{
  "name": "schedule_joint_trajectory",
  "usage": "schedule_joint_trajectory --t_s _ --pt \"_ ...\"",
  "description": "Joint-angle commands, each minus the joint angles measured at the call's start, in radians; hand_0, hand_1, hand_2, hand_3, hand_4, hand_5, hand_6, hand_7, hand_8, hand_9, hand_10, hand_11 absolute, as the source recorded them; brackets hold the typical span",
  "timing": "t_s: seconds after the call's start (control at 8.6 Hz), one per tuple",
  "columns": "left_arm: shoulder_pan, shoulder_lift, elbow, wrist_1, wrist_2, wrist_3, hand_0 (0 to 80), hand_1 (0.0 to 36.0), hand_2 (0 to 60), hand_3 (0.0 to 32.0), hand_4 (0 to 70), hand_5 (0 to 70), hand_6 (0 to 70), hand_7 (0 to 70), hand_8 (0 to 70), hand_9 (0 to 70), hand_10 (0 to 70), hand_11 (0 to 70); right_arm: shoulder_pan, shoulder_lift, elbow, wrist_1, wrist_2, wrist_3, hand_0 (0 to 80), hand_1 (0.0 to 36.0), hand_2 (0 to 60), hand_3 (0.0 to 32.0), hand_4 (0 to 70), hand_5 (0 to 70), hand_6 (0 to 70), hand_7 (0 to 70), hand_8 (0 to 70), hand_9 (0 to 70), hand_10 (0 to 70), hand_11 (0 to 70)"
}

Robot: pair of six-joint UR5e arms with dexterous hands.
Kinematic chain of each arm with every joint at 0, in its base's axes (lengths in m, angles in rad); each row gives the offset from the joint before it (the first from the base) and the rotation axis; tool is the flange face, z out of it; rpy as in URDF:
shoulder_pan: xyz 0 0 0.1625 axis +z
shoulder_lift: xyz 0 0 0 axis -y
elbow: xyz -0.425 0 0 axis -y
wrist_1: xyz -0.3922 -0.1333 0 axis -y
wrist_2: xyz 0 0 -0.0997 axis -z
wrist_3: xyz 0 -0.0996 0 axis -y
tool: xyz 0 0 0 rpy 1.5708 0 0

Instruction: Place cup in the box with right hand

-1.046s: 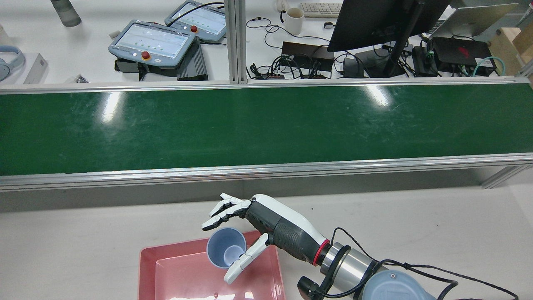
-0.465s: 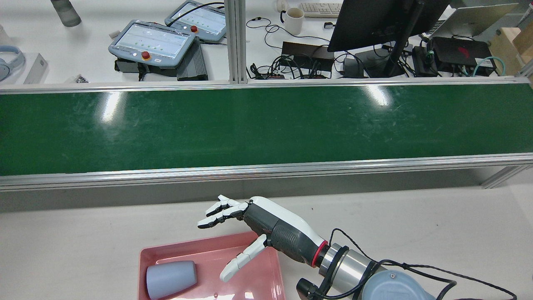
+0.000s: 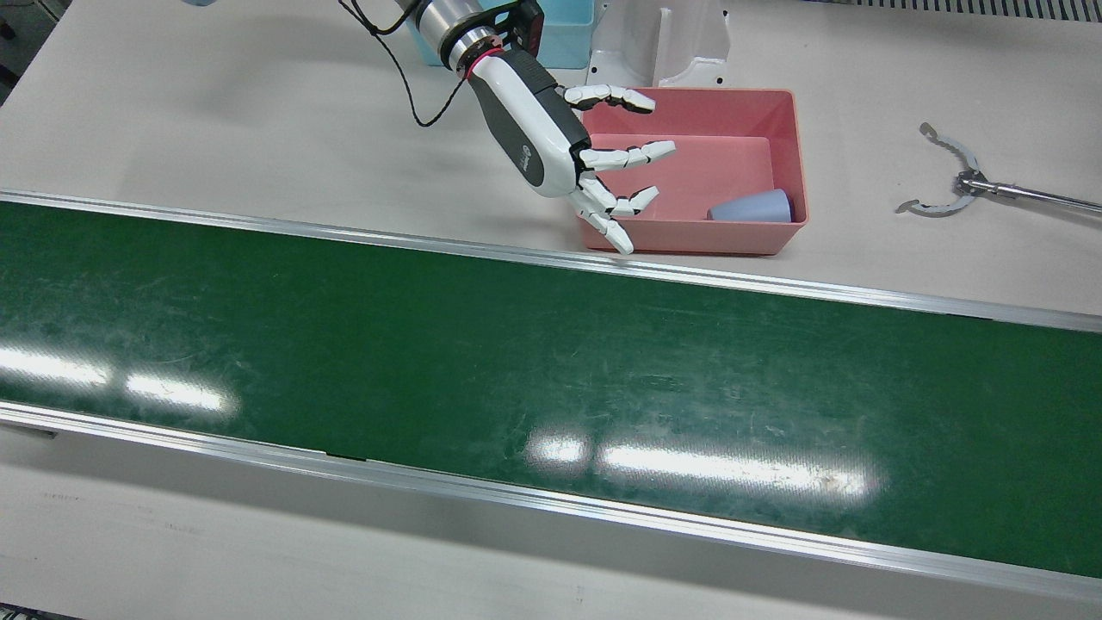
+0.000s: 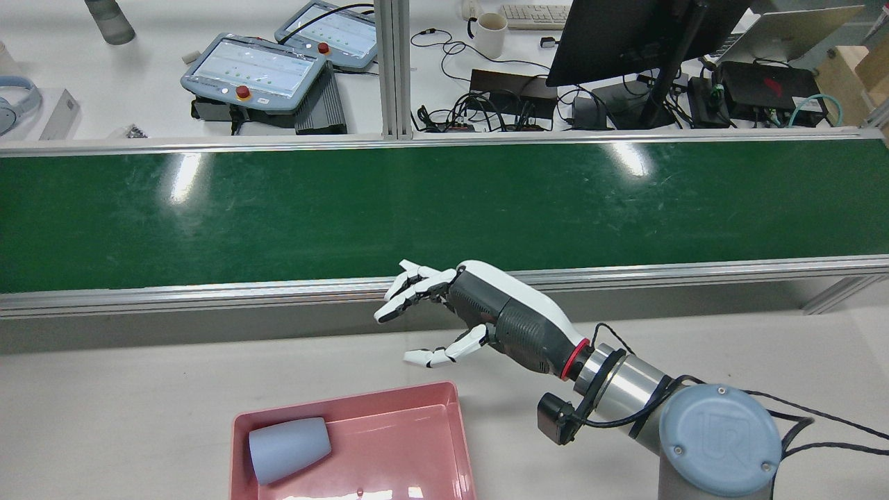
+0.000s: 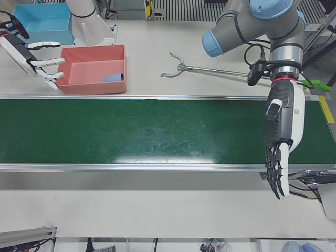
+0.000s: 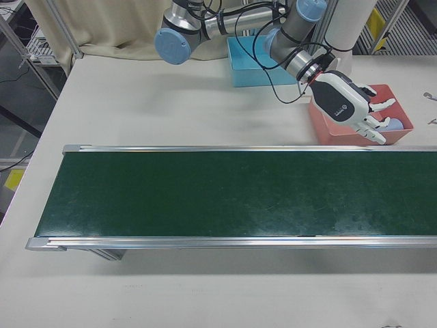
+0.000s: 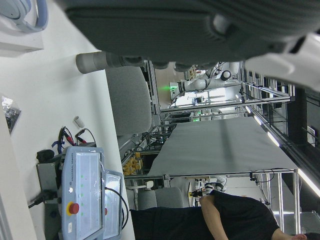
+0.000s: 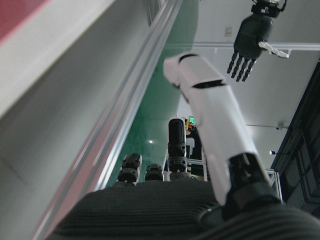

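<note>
The near end of the pink box (image 4: pixel 444 444) is cut off by the bottom edge of the rear view, below the right hand (image 4: pixel 472 312). In the front view, part of the box's near wall is covered by that hand's fingers (image 3: pixel 616 211), and the cup (image 3: pixel 751 207) is partly hidden behind the wall on the far side from the hand. The right arm (image 3: pixel 448 26) is cut by the top edge there. In the left-front view the right hand (image 5: pixel 26 52) is clipped at the picture's left edge. The left hand's fingers cannot be made out in its own view, where only a blurred dark underside (image 7: pixel 200 25) is seen.
</note>
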Motion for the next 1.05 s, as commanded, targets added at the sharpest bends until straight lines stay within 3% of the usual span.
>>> schedule_joint_trajectory --t_s 0.0,0.12,0.23,0.46,0.58,0.7,0.81,0.93 --pt "0.000 0.000 0.000 0.000 0.000 0.000 0.0 0.0 0.0 0.0 0.0 0.0 0.0 0.0 0.0 0.0 0.0 0.0 0.157 -0.015 0.014 -0.001 0.031 0.109 80.0 36.0 54.0 0.0 36.7 12.5 13.4 51.1 1.6 8.8 6.6 13.8" --pt "-0.002 0.000 0.000 0.000 0.000 0.000 0.0 0.0 0.0 0.0 0.0 0.0 0.0 0.0 0.0 0.0 0.0 0.0 0.221 -0.020 0.010 -0.001 0.031 0.123 80.0 36.0 36.2 0.0 36.5 11.4 13.3 51.4 1.6 9.1 7.0 13.9" --pt "0.000 0.000 0.000 0.000 0.000 0.000 0.0 0.0 0.0 0.0 0.0 0.0 0.0 0.0 0.0 0.0 0.0 0.0 0.284 -0.044 0.007 0.001 0.029 0.124 80.0 36.0 30.4 0.0 37.5 10.7 13.2 51.7 1.6 9.8 7.3 14.2" --pt "0.000 0.000 0.000 0.000 0.000 0.000 0.0 0.0 0.0 0.0 0.0 0.0 0.0 0.0 0.0 0.0 0.0 0.0 0.396 -0.139 0.003 0.002 0.016 0.123 80.0 34.2 23.8 0.0 37.5 9.8 12.9 50.7 1.7 10.2 7.6 14.3" --pt "0.000 0.000 0.000 0.000 0.000 0.000 0.0 0.0 0.0 0.0 0.0 0.0 0.0 0.0 0.0 0.0 0.0 0.0 0.462 -0.187 -0.015 0.005 0.016 0.123 80.0 33.5 23.4 0.0 36.7 9.7 12.8 50.2 2.1 10.8 7.7 14.4" --pt "0.000 0.000 0.000 0.000 0.000 0.000 0.0 0.0 0.0 0.0 0.0 0.0 0.0 0.0 0.0 0.0 0.0 0.0 0.523 -0.227 -0.036 0.010 0.007 0.123 74.2 31.1 21.0 0.0 35.6 9.1 11.9 46.2 1.8 9.7 7.5 13.9" --pt "0.000 0.000 0.000 0.000 0.000 0.000 0.0 0.0 0.0 0.0 0.0 0.0 0.0 0.0 0.0 0.0 0.0 0.0 0.568 -0.244 -0.068 0.013 -0.013 0.129 65.7 27.0 14.0 0.0 33.9 8.2 10.8 41.8 1.2 7.9 6.8 12.6" --pt "0.000 0.000 0.000 0.000 0.000 0.000 0.0 0.0 0.0 0.0 0.0 0.0 0.0 0.0 0.0 0.0 0.0 0.0 0.599 -0.274 -0.099 0.069 -0.015 0.129 62.2 23.9 9.2 0.0 31.6 7.6 9.7 36.4 0.9 6.5 6.6 12.1"
